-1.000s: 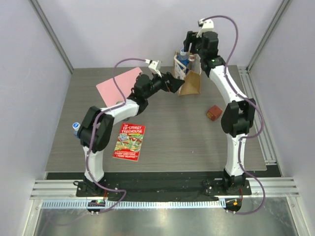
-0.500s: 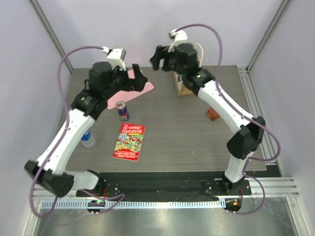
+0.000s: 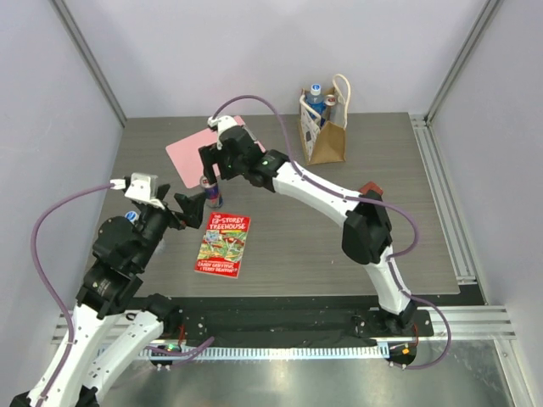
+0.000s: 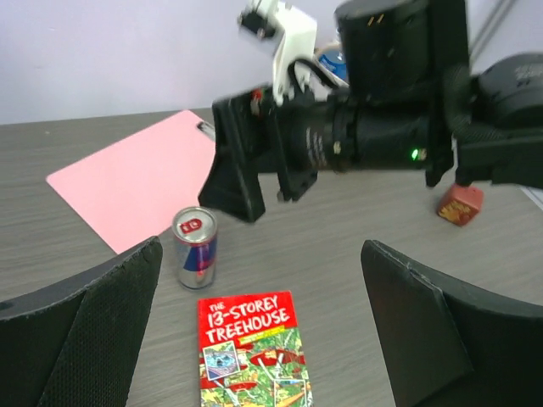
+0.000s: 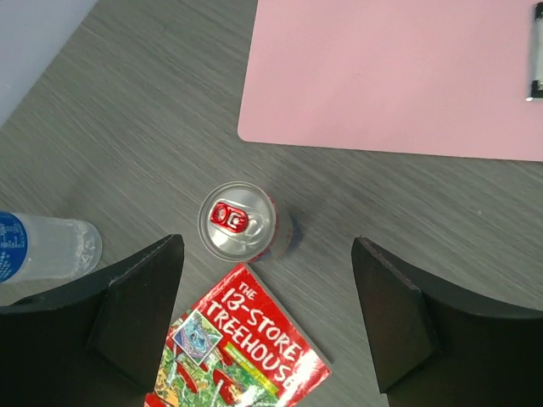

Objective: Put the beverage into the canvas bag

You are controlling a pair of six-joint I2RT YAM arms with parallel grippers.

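The beverage, a blue and silver can [image 3: 212, 194] with a red tab, stands upright on the table between the pink clipboard and the book. It also shows in the left wrist view [image 4: 195, 248] and the right wrist view [image 5: 240, 222]. My right gripper [image 3: 212, 167] is open and empty, hovering just above the can, which sits toward its left finger [image 5: 140, 314]. My left gripper [image 3: 188, 206] is open and empty, a little left of the can, facing it [image 4: 263, 254]. The canvas bag [image 3: 326, 136] stands upright at the back with bottles in it.
A red "13-Storey Treehouse" book [image 3: 225, 244] lies just in front of the can. A pink clipboard [image 3: 193, 152] lies behind it. A water bottle [image 5: 42, 250] lies left of the can. A small red box [image 3: 371, 187] sits at the right, under the right arm.
My right gripper has swung from beside the canvas bag to above the can. My left arm has pulled back from near the clipboard toward the near left. The can has not moved.
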